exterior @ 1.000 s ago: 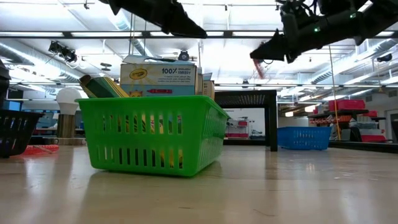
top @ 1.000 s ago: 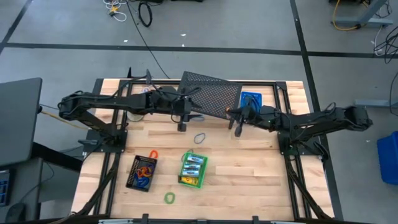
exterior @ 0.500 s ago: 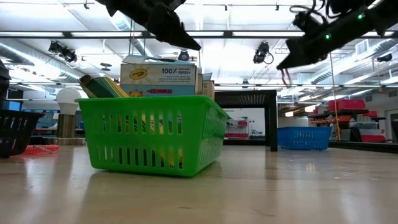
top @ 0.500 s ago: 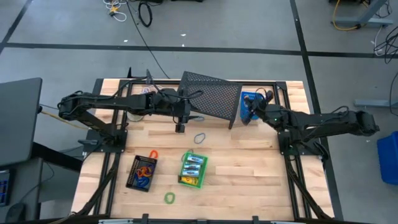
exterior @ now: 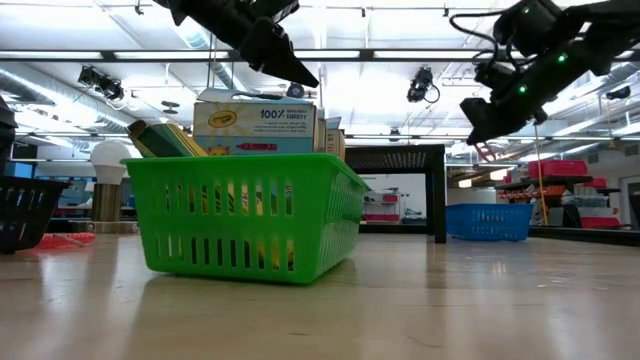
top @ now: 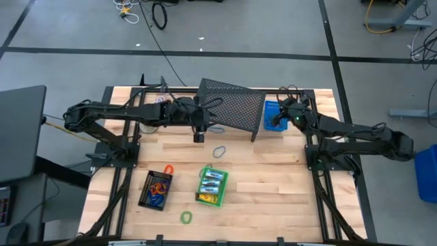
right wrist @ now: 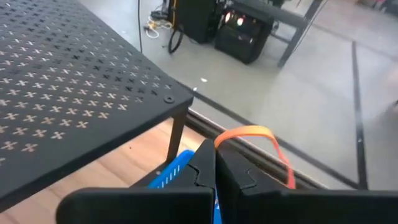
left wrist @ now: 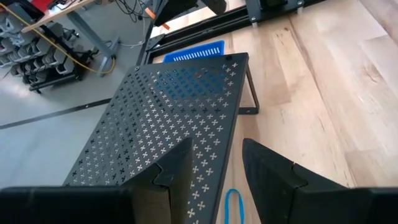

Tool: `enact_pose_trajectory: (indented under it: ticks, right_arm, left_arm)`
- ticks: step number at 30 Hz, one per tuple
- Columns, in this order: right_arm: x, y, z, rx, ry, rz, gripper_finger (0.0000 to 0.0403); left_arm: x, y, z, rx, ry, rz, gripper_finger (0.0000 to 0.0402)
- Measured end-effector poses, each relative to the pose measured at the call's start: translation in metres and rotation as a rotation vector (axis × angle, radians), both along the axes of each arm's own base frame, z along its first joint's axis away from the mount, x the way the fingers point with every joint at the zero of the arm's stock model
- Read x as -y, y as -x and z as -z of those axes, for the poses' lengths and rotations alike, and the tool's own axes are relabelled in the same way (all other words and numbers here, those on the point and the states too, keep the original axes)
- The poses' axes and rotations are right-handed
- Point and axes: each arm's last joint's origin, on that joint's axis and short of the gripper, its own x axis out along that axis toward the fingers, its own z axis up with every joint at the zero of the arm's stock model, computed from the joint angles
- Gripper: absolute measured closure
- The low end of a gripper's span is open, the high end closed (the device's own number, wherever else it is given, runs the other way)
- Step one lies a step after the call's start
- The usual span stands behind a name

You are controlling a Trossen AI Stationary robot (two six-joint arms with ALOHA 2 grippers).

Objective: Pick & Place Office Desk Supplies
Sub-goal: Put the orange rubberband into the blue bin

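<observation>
Right end effector, pinching an orange loop, has moved over the blue basket.

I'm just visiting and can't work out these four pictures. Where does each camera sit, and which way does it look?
High view: overhead, looking straight down; both arms, left gripper, right gripper.
Low view: tabletop height, looking across at the green basket; arms overhead.
Left wrist view: past its own open fingers at the black perforated stand.
Right wrist view: its shut fingers pinch an orange loop.
Shared: both wrist views show the stand and the blue basket.
</observation>
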Motion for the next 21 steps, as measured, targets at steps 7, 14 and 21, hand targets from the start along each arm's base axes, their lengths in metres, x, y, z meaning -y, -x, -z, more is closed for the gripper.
enact_pose_trajectory:
  ticks: [7, 14, 21]
  right_arm:
    - [0.019, 0.002, 0.013, -0.001, -0.146, -0.024, 0.0403]
    - [0.027, -0.007, 0.039, -0.087, -0.282, -0.030, 0.0403]
    - [0.027, -0.013, 0.056, -0.129, -0.408, -0.092, 0.0403]
  left_arm:
    - [0.000, 0.000, 0.000, 0.000, 0.000, 0.000, 0.0253]
    - [0.000, 0.000, 0.001, -0.009, 0.007, -0.002, 0.0253]
    - [0.000, 0.001, 0.003, -0.028, 0.010, -0.003, 0.0253]
